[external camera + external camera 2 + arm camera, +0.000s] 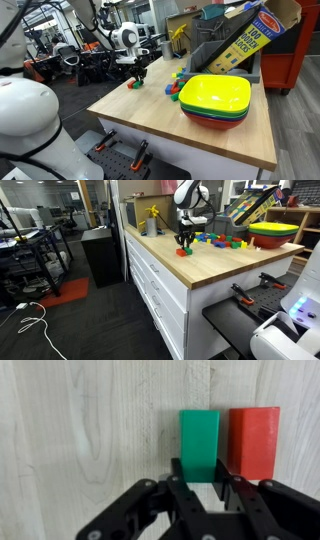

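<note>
Green block (199,440) is lying on the pale wooden surface (80,430), and the claw (200,472) is clenching it, with one dark finger pressing against each long side of its near end in the wrist view. A red block (253,440) is lying just beside it, parallel and outside the finger on that side. A thin shaded strip is showing between the two, so I cannot tell whether they are touching.

In both exterior views the claw (137,72) (185,238) is pointing straight down over the surface (150,125) (190,275) near its left edge, with the two small blocks showing as spots of colour under its tips. They are small there but can be told apart by colour.

A loose pile of coloured blocks (177,85) (225,242) is lying near the claw, further along the surface. Beyond it, a stack of bowls (215,100) (275,232) is standing with a yellow one on top. A cardboard box (255,35) printed with blocks is leaning behind the stack.
</note>
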`<move>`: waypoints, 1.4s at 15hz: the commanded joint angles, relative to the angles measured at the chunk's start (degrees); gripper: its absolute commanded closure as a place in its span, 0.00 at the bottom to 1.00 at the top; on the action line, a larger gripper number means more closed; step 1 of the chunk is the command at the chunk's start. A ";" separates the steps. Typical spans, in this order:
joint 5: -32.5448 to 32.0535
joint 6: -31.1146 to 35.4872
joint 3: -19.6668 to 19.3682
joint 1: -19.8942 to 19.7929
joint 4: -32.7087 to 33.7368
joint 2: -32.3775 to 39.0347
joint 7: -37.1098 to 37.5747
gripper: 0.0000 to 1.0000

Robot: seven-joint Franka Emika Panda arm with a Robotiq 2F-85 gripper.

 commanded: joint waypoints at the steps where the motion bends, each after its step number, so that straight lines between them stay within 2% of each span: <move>1: 0.56 1.34 -0.09 0.09 -2.62 -2.03 0.51 0.62; 2: 0.57 1.30 -0.09 0.09 -2.65 -2.05 0.53 0.41; 4: 0.55 1.30 -0.06 0.06 -2.86 -2.06 0.33 0.37; 8: 0.52 1.45 -0.07 0.05 -3.13 -2.09 0.27 0.09; 9: 0.44 1.47 -0.04 0.04 -3.15 -2.07 0.06 0.52; 10: 0.44 1.48 -0.01 0.06 -3.22 -2.10 -0.01 0.46; 11: 0.44 1.50 0.02 0.06 -3.28 -2.11 -0.08 0.46; 17: 0.42 1.68 0.02 0.11 -3.46 -2.14 -0.14 0.92; 21: 0.27 1.95 0.05 0.24 -3.24 -1.92 -0.17 0.92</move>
